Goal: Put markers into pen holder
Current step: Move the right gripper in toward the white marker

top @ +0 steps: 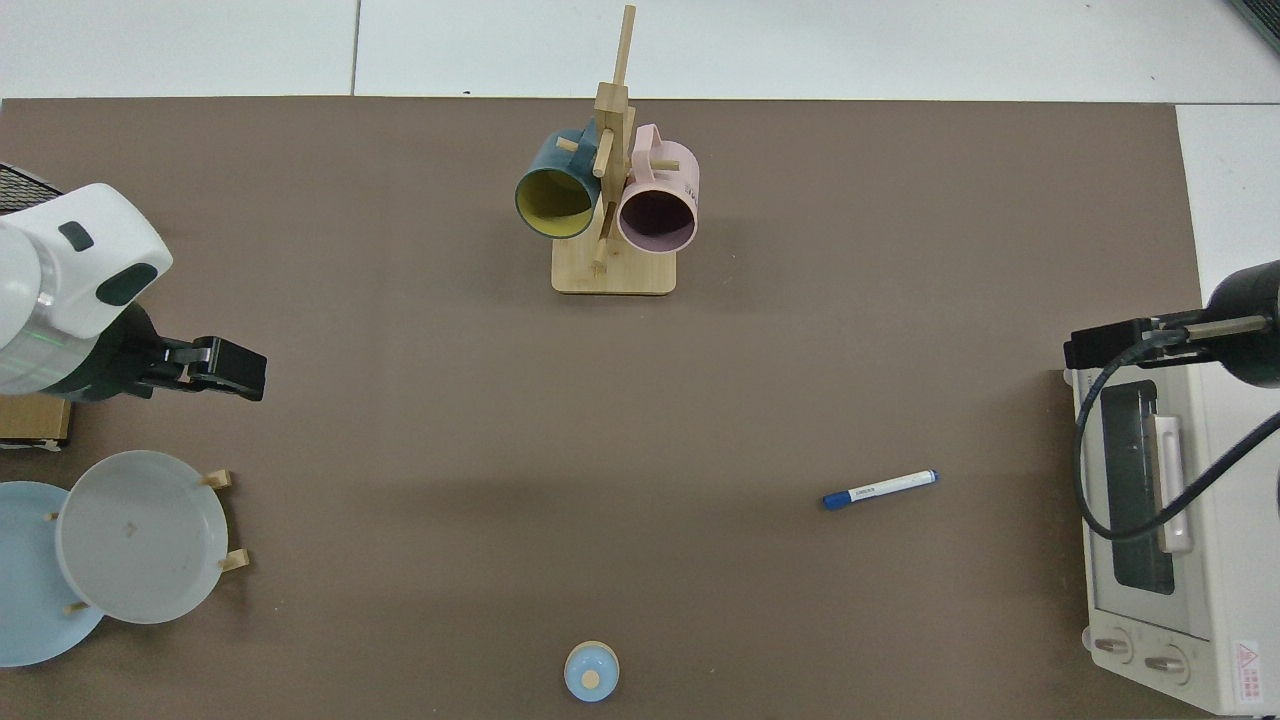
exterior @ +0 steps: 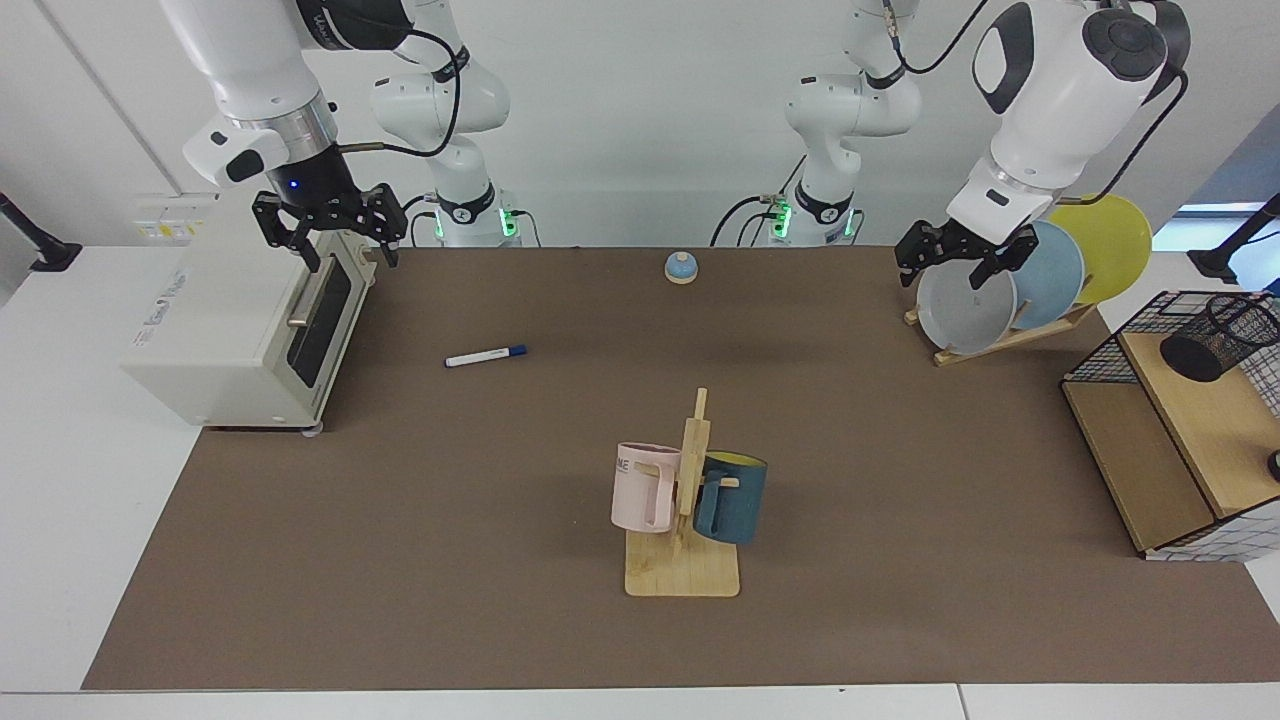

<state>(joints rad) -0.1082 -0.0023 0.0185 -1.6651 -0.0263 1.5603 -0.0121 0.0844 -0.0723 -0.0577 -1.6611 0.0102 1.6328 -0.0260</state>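
Our slim white marker with the blue cap (exterior: 486, 356) lies flat, well in from the mat's far edge, nearest our right gripper (exterior: 325, 232), fingers apart; left gripper (exterior: 962, 262) waits, also spread.

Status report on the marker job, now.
Right gripper open, hovering over the toaster oven; left gripper open by the plate rack. Marker flat on the mat, untouched. Pen holder on its side on the wire rack.

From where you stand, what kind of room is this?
Likely a robot test lab dressed as a kitchen corner: two arms bolted at a brown mat, with a toaster oven, plate rack and mug stand.
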